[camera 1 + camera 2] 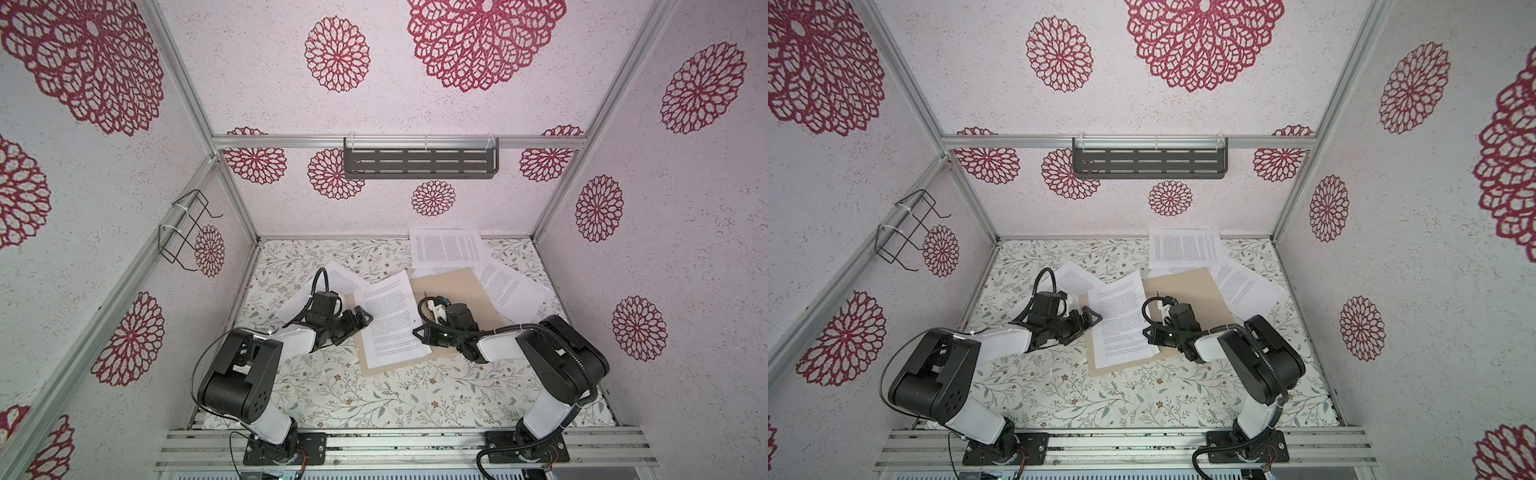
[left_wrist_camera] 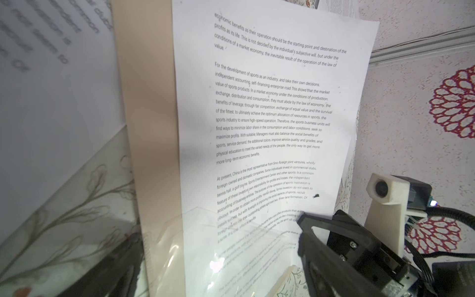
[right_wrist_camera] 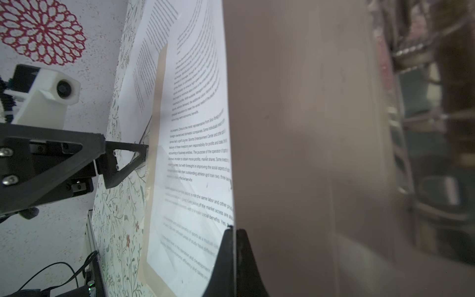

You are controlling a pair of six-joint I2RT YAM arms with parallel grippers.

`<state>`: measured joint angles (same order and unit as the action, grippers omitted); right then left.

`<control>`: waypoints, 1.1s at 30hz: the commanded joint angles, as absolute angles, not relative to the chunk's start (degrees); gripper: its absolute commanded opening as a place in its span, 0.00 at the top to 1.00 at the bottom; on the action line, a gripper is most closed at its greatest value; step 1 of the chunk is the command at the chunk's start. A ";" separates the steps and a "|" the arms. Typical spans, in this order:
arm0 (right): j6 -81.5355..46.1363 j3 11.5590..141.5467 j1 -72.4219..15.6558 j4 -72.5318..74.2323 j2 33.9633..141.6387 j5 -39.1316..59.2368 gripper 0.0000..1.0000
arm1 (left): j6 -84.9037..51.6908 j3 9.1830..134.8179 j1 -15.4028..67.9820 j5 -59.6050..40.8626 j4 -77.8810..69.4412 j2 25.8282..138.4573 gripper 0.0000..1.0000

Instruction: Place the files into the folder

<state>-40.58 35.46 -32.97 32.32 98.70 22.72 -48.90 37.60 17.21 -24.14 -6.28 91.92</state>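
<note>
The folder (image 1: 457, 291) lies open on the table (image 1: 374, 395), whose covering is pale with leafy sprigs. One sheet (image 1: 390, 320) of the files rests on the folder's left half. The right end effector (image 1: 417, 332), fingers pressed together, pinches that sheet's right edge. The left end effector (image 1: 360, 325) is spread wide at the folder's left edge. A second sheet (image 1: 446, 247) lies behind the folder, a third sheet (image 1: 511, 286) just right of it and a fourth sheet (image 1: 332, 282) left of it. White walls (image 1: 685, 249) with red rosettes enclose the table, and a grey slotted shelf (image 1: 419, 164) hangs on the wall beyond the folder.

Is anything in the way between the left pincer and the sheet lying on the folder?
Yes, a clear plastic film over the near part of the sheet. The left pincer hangs open at the edge of the folder; a strip of folder, partly under the film, lies between it and the sheet.
</note>
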 commanded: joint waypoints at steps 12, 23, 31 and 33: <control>-39.21 35.20 -34.99 34.06 98.99 25.99 1.00 | -48.61 36.30 17.62 -23.92 -5.49 92.64 0.03; -33.42 37.96 -34.98 30.90 100.46 29.43 1.00 | -48.60 36.56 17.67 -23.82 -5.46 92.94 0.03; -36.00 36.20 -35.24 34.14 101.12 28.91 1.00 | -48.52 36.74 17.59 -23.73 -5.32 93.16 0.03; -36.83 35.70 -35.24 34.74 100.84 28.25 1.00 | -48.52 36.83 17.64 -23.73 -5.28 93.25 0.02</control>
<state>-35.92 36.71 -34.72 32.71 101.25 28.05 -48.90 37.50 17.26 -24.12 -6.55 91.94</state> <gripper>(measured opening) 0.043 0.975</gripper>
